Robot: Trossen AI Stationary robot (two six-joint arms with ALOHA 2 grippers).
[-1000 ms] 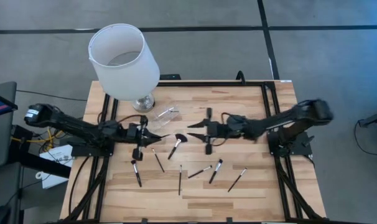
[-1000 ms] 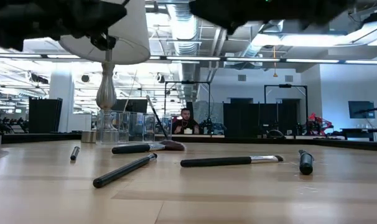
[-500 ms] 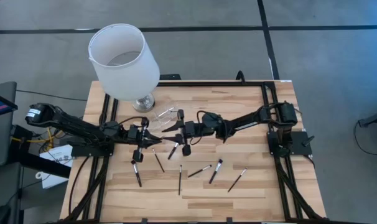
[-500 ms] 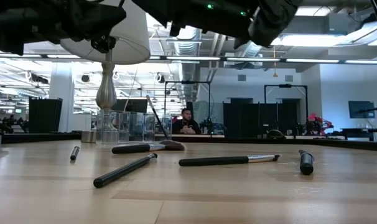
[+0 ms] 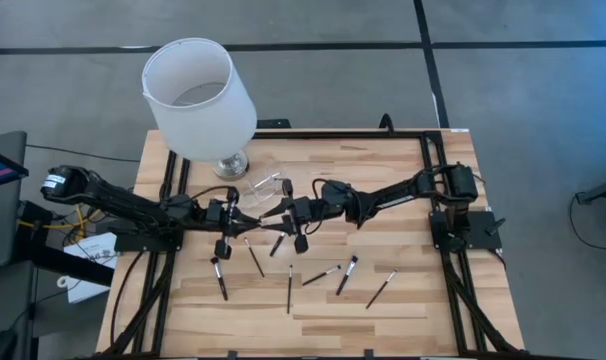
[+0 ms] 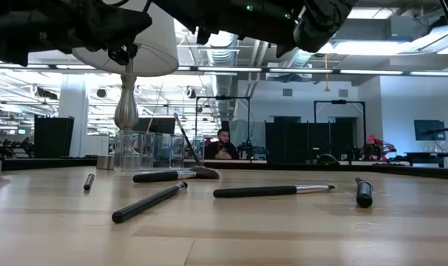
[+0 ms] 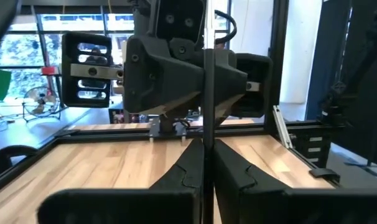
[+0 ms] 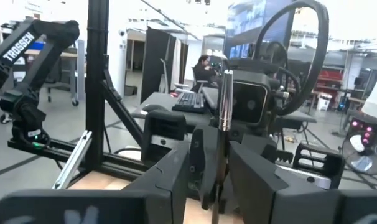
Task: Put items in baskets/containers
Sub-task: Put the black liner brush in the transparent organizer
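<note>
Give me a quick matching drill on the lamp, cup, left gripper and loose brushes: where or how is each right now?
Things:
1. lamp
2. cup
3. left gripper
4. loose brushes

States:
a. shut on a brush, mid-table
b. lying flat on the side away from the lamp
c. far left corner, white shade
d. clear, beside the lamp's base

Pairs: 1-c, 2-d, 3-a, 4-b.

The right gripper faces the left one mid-table, part open.
</note>
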